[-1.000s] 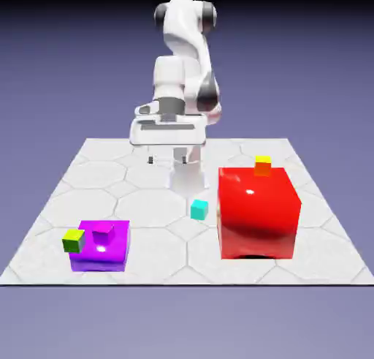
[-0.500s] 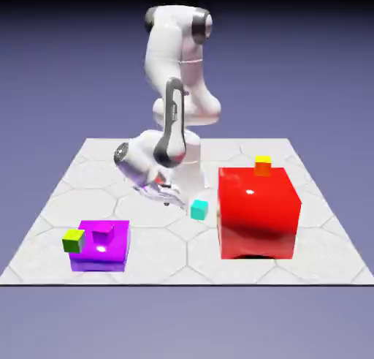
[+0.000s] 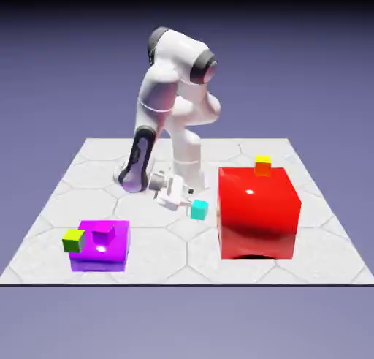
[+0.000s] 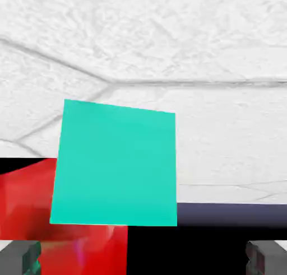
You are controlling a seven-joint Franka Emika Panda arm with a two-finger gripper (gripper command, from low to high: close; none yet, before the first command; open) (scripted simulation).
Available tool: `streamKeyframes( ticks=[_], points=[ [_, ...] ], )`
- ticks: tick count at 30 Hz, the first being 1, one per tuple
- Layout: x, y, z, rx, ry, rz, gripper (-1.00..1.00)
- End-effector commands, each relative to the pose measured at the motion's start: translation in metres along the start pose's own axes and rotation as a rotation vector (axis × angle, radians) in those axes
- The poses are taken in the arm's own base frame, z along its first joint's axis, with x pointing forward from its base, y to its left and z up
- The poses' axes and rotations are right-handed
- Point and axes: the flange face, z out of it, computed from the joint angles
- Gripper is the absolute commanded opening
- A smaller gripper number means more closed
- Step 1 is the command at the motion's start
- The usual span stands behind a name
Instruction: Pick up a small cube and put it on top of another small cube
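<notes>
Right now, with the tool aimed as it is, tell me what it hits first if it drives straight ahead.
The cyan cube, most likely. In the hand view it sits large ahead of the open tool, off to the left of the middle. The red block shows beyond it. How far off the cube is can't be judged.

On the tabletop, the small cube sat just beside the big block, on the exterior view's left of it. Another little cube rested on that block's far top edge. Well apart, toward the exterior view's left, a lower block lay near the front edge, one cube on top and another touching its left side.
</notes>
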Motion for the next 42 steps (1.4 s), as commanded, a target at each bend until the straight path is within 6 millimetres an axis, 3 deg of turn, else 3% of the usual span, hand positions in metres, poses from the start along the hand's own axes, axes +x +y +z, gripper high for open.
streamKeyframes(
  ticks=[1, 2, 8, 9, 10, 16, 23, 30, 34, 42],
  points=[
    [0.007, 0.007, 0.005, 0.021, -0.025, 0.031, 0.0],
    [0.006, 0.005, 0.0, 0.073, -0.067, 0.028, 0.0],
    [0.016, -0.012, 0.055, 0.073, -0.066, 0.028, 0.0],
    [0.016, -0.012, 0.055, 0.073, -0.066, 0.028, -1.0],
    [0.016, -0.012, 0.055, 0.073, -0.066, 0.028, -1.0],
    [0.006, 0.006, 0.0, 0.067, -0.067, 0.022, -1.0],
    [-0.046, 0.032, 0.046, -0.383, -0.104, -0.395, -1.0],
    [-0.102, 0.068, 0.065, -0.817, -0.107, -0.813, -1.0],
    [-0.138, 0.081, 0.077, -0.897, -0.018, -0.857, -1.0],
    [-0.199, 0.108, 0.099, -0.86, 0.21, -0.799, -1.0]
  ],
)
